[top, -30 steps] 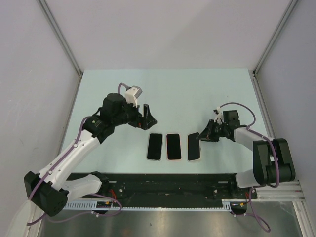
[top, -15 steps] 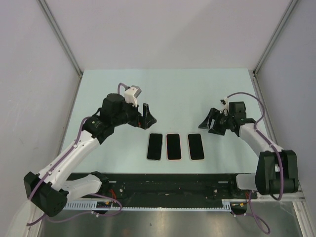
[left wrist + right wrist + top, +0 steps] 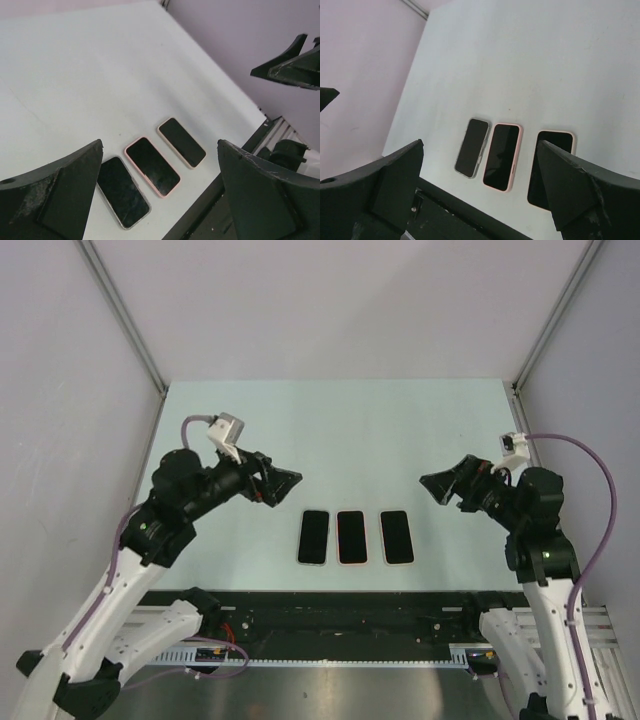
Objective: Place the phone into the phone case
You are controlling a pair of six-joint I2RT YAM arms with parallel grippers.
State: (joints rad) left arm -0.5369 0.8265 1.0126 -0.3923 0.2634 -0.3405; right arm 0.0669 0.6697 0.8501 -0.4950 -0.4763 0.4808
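Looking down at a pale mint tabletop (image 3: pixel 380 430), boxed in by plain grey-lilac walls (image 3: pixel 330 300), with metal corner posts (image 3: pixel 125 315) running up either side. Along the near edge, a black rail (image 3: pixel 340 612) with both arm bases bolted on. Starting on the left: left arm (image 3: pixel 170 500) bent up over the tabletop, left jaws spread about as wide as possible, gripping nothing, hanging in the air and aimed to the right, up and to the left of the phones. Then three phones in a tidy row near the front middle, side by side but not touching, all flat with dark screens up: left phone (image 3: pixel 313 537) with a clear-ish grey rim, middle phone (image 3: pixel 351 537) in a pink case-style rim, right phone (image 3: pixel 397 537) in a paler pinkish one. Hard to pick out the job's phone from the three. Only bare tabletop between the row and either set of jaws. Over on the right: right arm (image 3: pixel 540 530) raised, right jaws likewise wide open and empty, pointing left, up and to the right of the right phone and well apart from it. From the right wrist view, right phone partly tucked behind one fingertip (image 3: pixel 575 195).
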